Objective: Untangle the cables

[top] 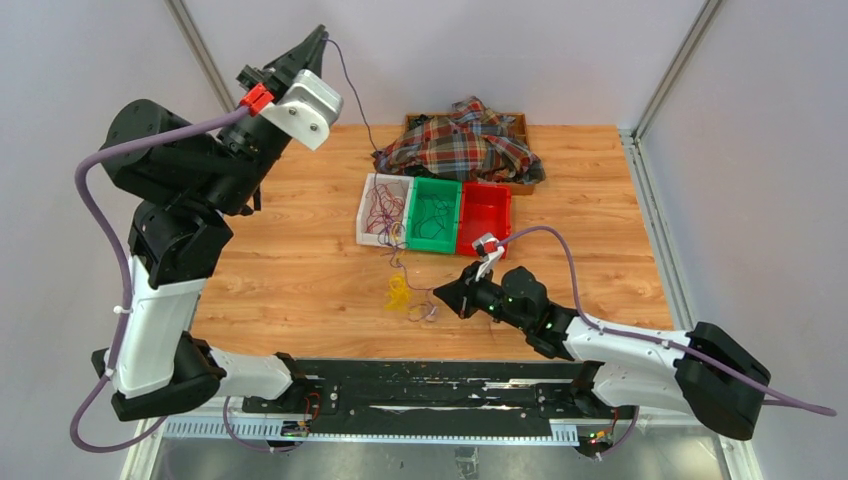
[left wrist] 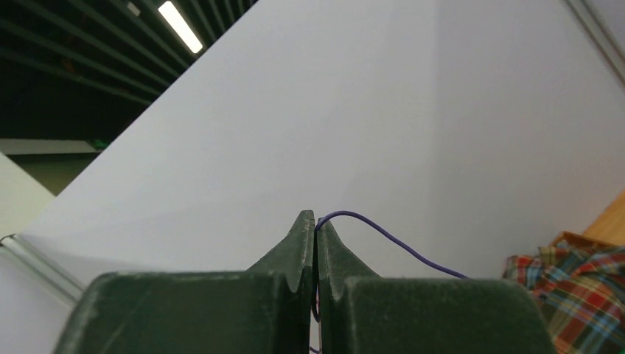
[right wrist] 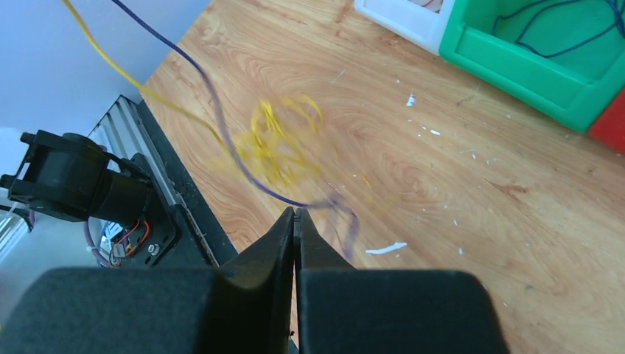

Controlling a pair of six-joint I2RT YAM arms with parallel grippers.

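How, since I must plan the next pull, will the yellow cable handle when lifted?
Probably floppy: the yellow cable lies in loose loops. Likely light, being thin. It may drag along: it seems tangled with the purple cable the left hand pinches.

Wood on the table (top: 300, 255): light grain, smooth, low sheen; white flecks across it in the right wrist view.
Plastic for the white bin (top: 363, 215), green bin (top: 430, 243) and red bin (top: 490, 205): smooth, slightly glossy.
Woven plaid cloth (top: 465, 140) at upper centre: soft, crumpled, matt.
Thin smooth coating on the yellow cable (top: 398, 293) and purple cable (left wrist: 390, 237), faint shine.
Dark, matt, finely grainy plastic look on the left gripper (left wrist: 315, 220) and right gripper (right wrist: 295, 214).
Glossy white plastic on the arm covers (top: 160, 320); matt black at the joints.
Black rail (top: 430, 385) at bottom centre: metal look, scuffed.
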